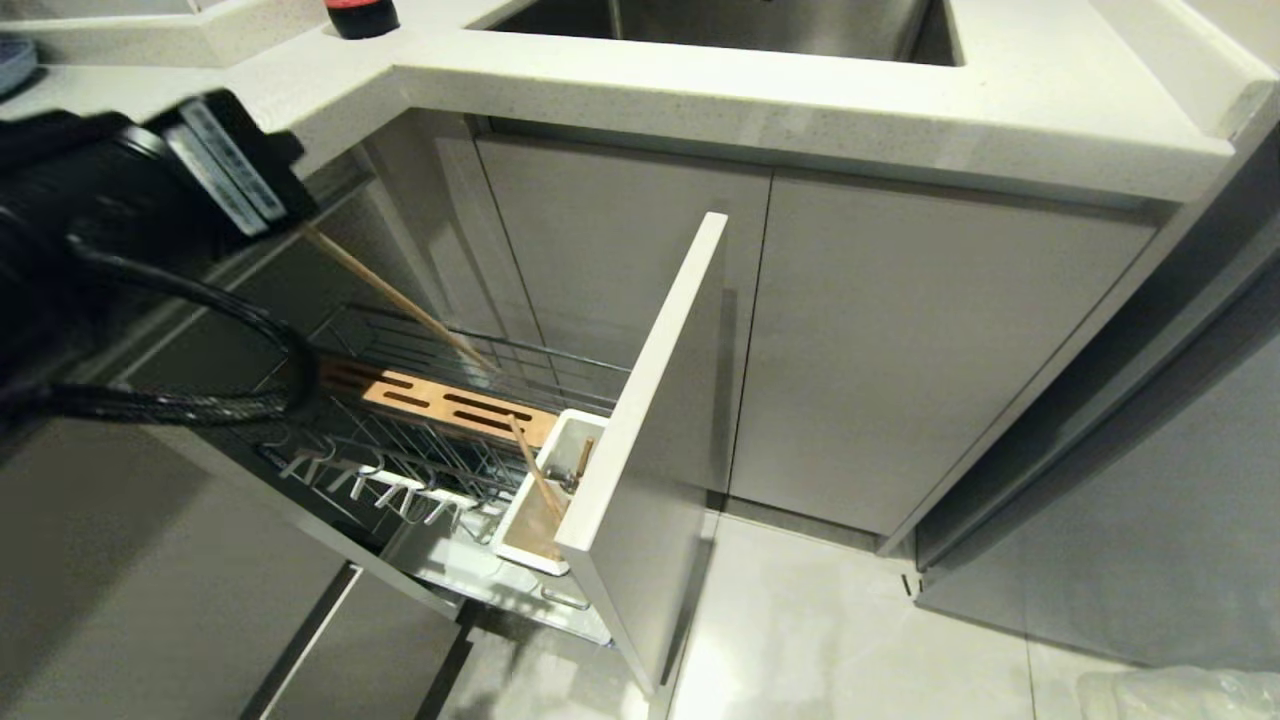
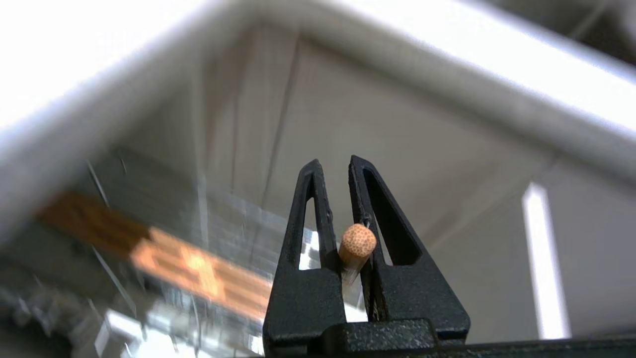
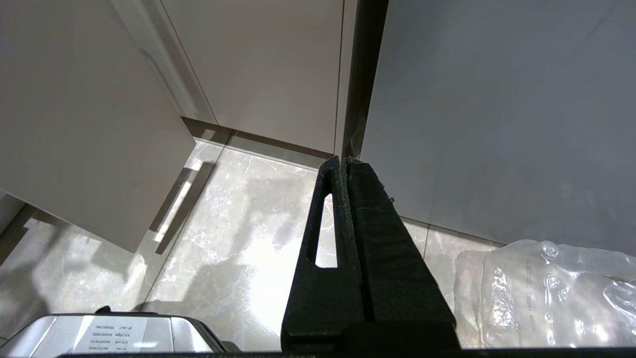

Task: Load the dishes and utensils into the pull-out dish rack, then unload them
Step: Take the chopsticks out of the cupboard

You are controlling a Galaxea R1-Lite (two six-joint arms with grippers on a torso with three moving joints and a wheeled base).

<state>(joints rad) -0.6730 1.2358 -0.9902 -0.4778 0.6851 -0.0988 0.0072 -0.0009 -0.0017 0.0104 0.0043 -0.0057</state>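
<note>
One chopstick (image 1: pixel 395 297) pinched in left gripper (image 2: pixel 338 199), butt end wedged low between the two black fingers (image 2: pixel 303 238), round speckled end grain facing the wrist camera. Shaft slants down and away from the gripper, tip reaching over the back of the pull-out dish rack (image 1: pixel 440 440), above the wire rim; contact with the wire not discernible. Second chopstick (image 1: pixel 535 470) already leaning in the white oblong utensil cup (image 1: pixel 560 480), just behind the flat pale grey front panel (image 1: pixel 650 420).

Rack pulled out: chrome wire basket, thin upright prongs (image 1: pixel 380 480), slotted wooden strip (image 1: pixel 450 405) with dark oblong slots, warm orange-brown. Chopsticks pale, thin, straight, matte wood. Gripper fingers textured black, triangular, hollow cut-outs.

Right gripper (image 3: pixel 345 164) hanging low over the marbled floor tiles (image 3: pixel 233 223), fingers pressed together, nothing held. Crinkled clear plastic bag (image 3: pixel 546 293) on the floor nearby.
</note>
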